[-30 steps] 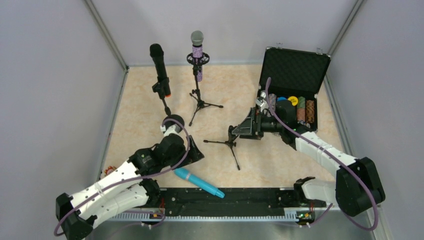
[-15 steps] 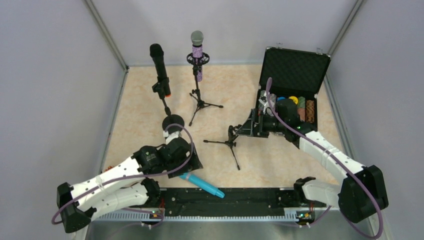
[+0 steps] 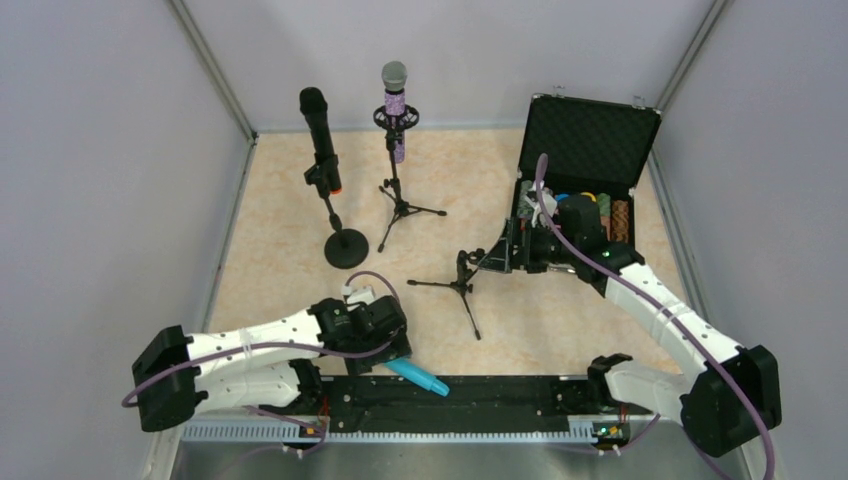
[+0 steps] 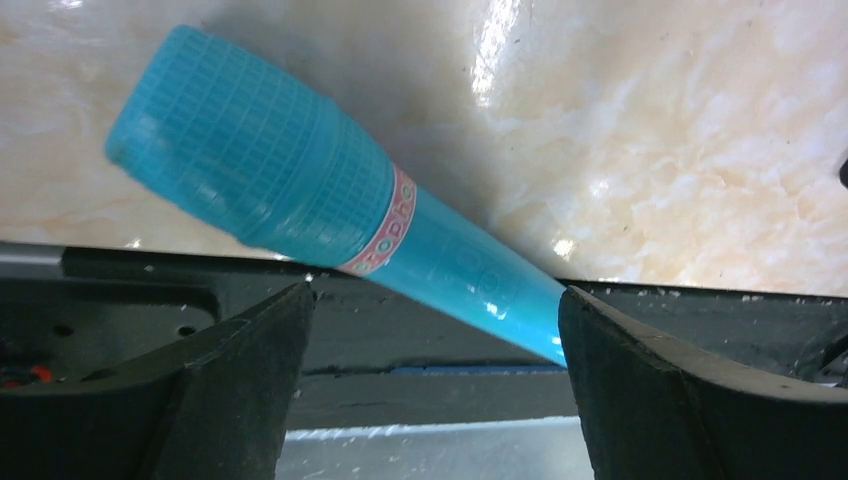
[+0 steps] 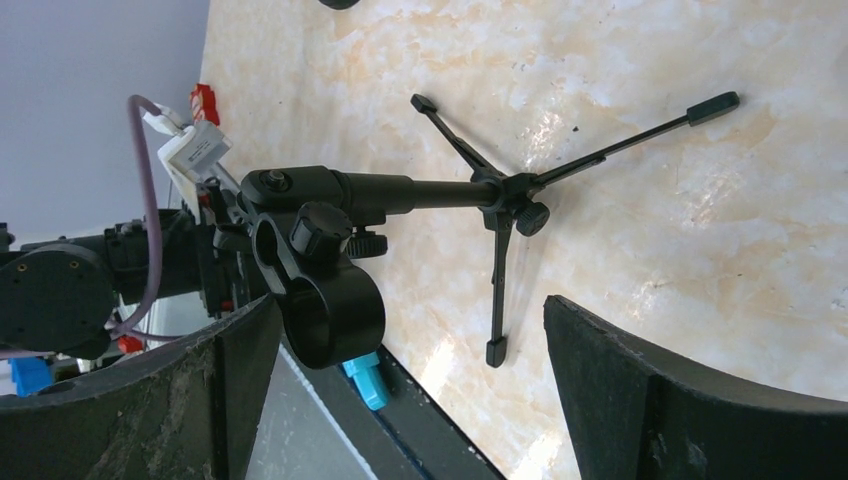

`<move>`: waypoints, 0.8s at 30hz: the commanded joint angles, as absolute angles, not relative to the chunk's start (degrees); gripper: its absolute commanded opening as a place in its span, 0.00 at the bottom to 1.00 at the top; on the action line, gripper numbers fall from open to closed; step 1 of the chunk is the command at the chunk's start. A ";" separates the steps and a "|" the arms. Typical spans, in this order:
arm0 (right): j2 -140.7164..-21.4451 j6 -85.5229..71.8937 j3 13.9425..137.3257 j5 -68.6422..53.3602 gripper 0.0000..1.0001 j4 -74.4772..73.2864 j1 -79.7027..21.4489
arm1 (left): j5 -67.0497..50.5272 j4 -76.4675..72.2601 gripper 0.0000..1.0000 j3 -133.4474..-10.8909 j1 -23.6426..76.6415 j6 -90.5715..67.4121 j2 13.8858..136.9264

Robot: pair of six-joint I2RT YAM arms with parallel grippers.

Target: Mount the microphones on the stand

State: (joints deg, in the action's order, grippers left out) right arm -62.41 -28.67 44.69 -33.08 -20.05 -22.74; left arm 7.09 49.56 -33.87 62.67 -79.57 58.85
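Note:
The cyan microphone [image 3: 420,378] lies on the floor at the near edge, its tail on the black rail. My left gripper [image 3: 386,345] is open over its head end. In the left wrist view the cyan microphone [image 4: 300,190] lies slanted between the spread fingers of my left gripper [image 4: 435,293], untouched. The black microphone [image 3: 320,125] stands clipped in a round-base stand [image 3: 346,248]. The purple microphone [image 3: 396,110] sits in a tripod stand [image 3: 400,205]. A third tripod stand [image 3: 462,278] holds nothing. My right gripper [image 3: 497,258] is open beside its top; its ring clip [image 5: 325,300] shows by the left finger of my right gripper [image 5: 405,315].
An open black case [image 3: 590,150] with coloured items stands at the back right, behind my right arm. A black rail [image 3: 500,395] runs along the near edge. Grey walls close in the left, back and right sides.
My left gripper has moved from beside the round-base stand toward the near edge and now sits over the cyan microphone's head. My right gripper has barely shifted by the empty stand.

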 commanded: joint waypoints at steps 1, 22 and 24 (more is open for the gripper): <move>-60.97 -26.69 48.06 -30.81 0.99 -20.97 -22.47 | 9.41 40.05 0.93 -30.42 62.94 -84.08 59.58; -61.06 -25.84 48.83 -30.21 0.99 -21.36 -22.33 | 19.90 48.54 0.23 -46.09 59.88 -61.06 77.89; -60.96 -25.92 48.70 -30.15 0.99 -21.35 -22.33 | 20.19 49.07 0.23 -48.10 59.92 -58.22 79.65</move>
